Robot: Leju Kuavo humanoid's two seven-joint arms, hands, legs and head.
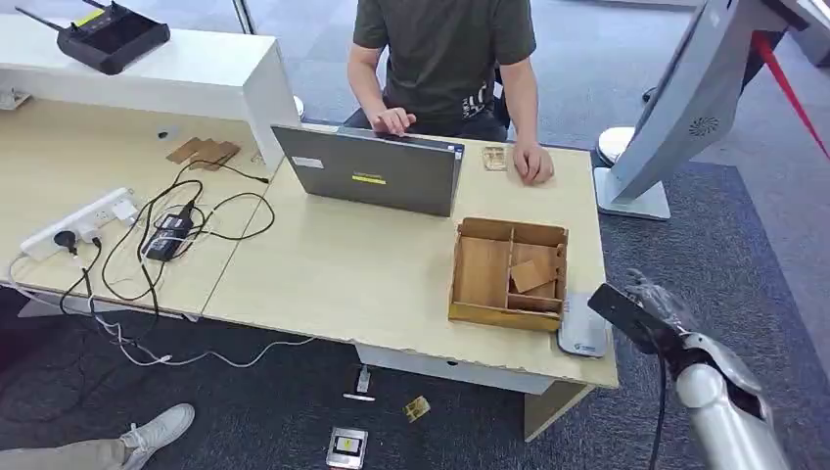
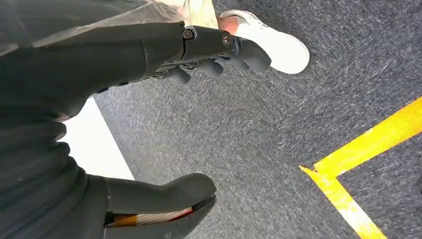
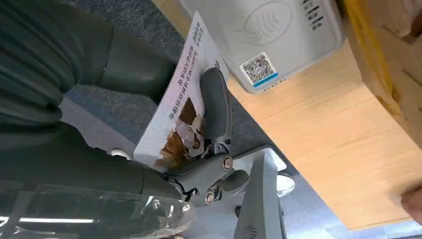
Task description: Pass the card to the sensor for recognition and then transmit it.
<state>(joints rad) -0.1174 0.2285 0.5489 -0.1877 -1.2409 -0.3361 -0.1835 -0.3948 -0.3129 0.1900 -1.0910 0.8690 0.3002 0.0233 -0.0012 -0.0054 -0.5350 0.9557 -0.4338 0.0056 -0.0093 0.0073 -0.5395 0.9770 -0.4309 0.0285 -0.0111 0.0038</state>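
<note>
Where the head view hides its face, card (image 3: 181,107) print between right hand (image 3: 199,149) fingers (image 3: 215,107) beside sensor (image 3: 263,37).

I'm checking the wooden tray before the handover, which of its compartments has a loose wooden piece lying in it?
The small compartment on the wooden tray's right side holds the loose piece, lying tilted. The large left compartment shows only bare floor.

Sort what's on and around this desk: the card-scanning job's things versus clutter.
Job: card held in the right hand; white sensor at the desk's near right corner.

Clutter: laptop, wooden tray, power strip, black cables, small devices on the floor.
</note>
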